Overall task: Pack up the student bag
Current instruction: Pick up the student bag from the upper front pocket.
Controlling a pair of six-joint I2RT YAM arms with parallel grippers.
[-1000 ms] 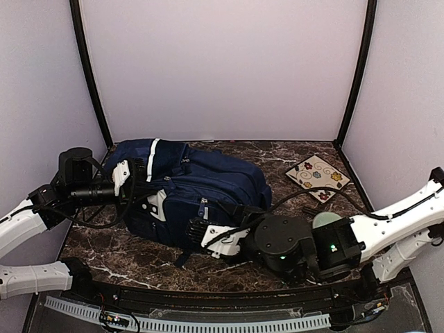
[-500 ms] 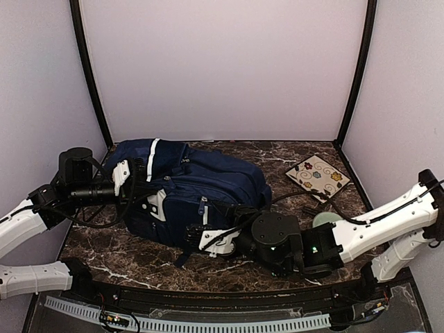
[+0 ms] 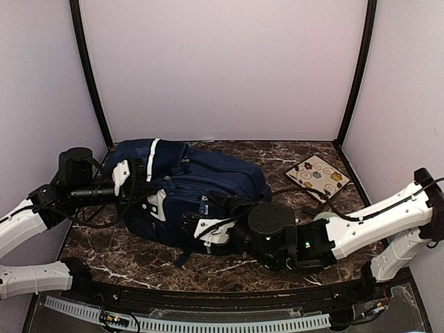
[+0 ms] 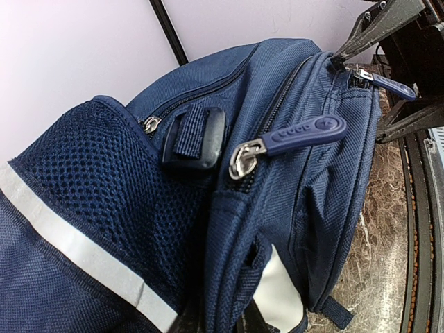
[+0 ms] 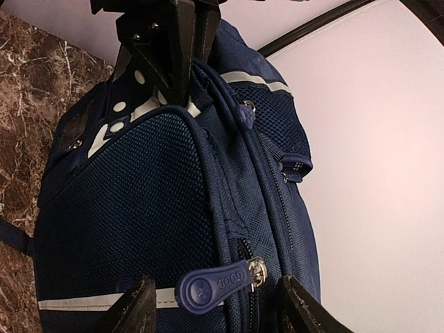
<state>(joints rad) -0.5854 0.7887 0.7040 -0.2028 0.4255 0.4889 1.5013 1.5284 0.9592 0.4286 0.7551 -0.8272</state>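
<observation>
The table (image 3: 118, 253) under me is dark brown marble run through with white veins; pale lilac walls (image 3: 222, 69) close it in at the back and on both sides, with black posts (image 3: 87, 69) standing in the two far corners; a black rail with a perforated white strip (image 3: 208, 324) runs along the near edge by my bases; the student bag (image 3: 208, 184) lies on its side on the left and middle of the marble, navy with a white stripe across its far end, and it is by far the largest thing here; my left gripper (image 5: 179, 87) is at the bag's left end, its black fingers drawn together and pinching the fabric at the bag's edge; my right gripper (image 5: 216, 295) is at the bag's near side with its fingers spread apart, one on each side of a blue zipper pull (image 5: 215, 283) that hangs from a silver slider, and neither finger touches it as far as I can see; toward the back right, well apart from the bag, a small cream square with coloured flowers (image 3: 318, 177) lies flat on the marble; nearer, just beside my right arm, a pale green round thing (image 3: 325, 220) shows only in part, too hidden to say what it is.
</observation>
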